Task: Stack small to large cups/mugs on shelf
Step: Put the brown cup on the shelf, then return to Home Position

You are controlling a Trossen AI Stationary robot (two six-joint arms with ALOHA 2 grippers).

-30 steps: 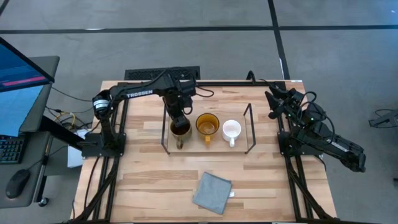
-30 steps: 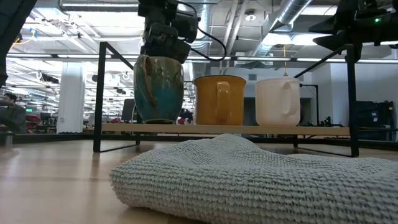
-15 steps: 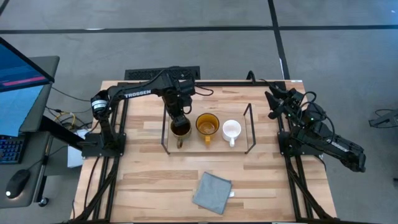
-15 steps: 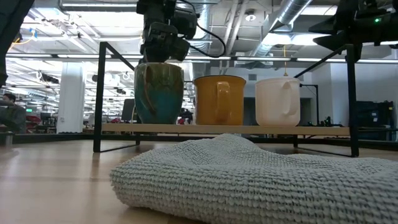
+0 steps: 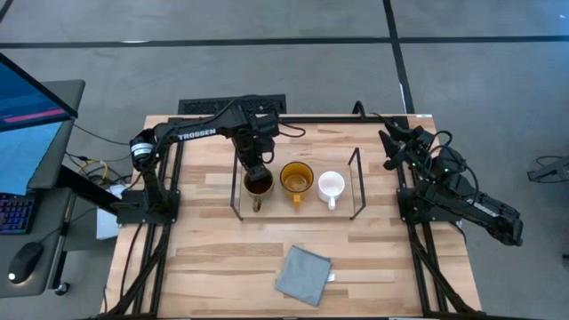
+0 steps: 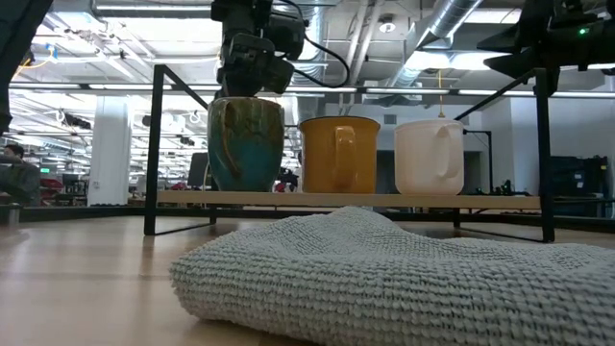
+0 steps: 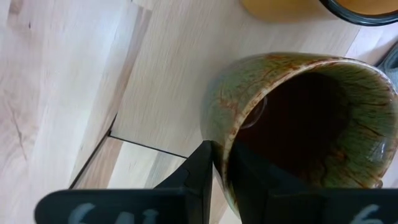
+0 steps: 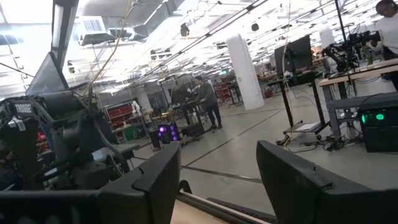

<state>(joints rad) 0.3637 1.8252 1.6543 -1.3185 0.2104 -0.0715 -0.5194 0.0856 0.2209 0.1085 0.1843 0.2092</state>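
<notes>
Left claw [image 7: 219,163] pinches the rim of the green-teal glazed mug with dark inside [image 7: 305,124], one finger inside, one outside. This mug stands at one end of the low light-wood shelf with black wire end frames [image 5: 356,178], beside the opaque mustard-yellow mug [image 5: 296,178], then the small white mug [image 5: 331,186]. Right claw [image 8: 217,180], fingers apart and empty, waits at the table's [image 5: 213,267] right edge.

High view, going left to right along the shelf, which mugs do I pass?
Green-teal mug with the left gripper at its rim, then mustard-yellow mug, then white mug.
</notes>
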